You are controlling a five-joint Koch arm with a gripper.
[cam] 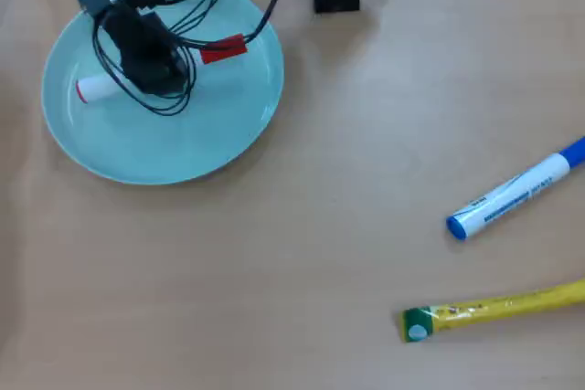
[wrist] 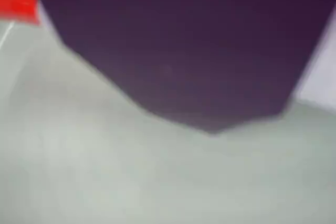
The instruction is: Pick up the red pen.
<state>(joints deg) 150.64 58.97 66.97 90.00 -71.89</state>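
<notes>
Red cap and white barrel mark the pen (cam: 96, 87), lying across the pale green plate (cam: 137, 157) under the end effector (cam: 151, 75). This looks like the grasp step, though whether the jaws are closed cannot be told. Next: grip firmly and lift straight up.

Light brown wooden table (cam: 302, 253), even lighting

the tabletop (cam: 302, 253) looks like smooth, matt, pale brown wood laminate. on it, a pale green plate (cam: 247, 125) has a smooth, faintly glossy glaze. the red pen (cam: 222, 49) has a shiny plastic cap. the blue-capped marker (cam: 516, 191) looks like glossy white plastic. the long, thin yellow packet (cam: 498, 307) sits in crinkly, shiny wrapping. the hand (cam: 151, 75) is matt black plastic.
</notes>
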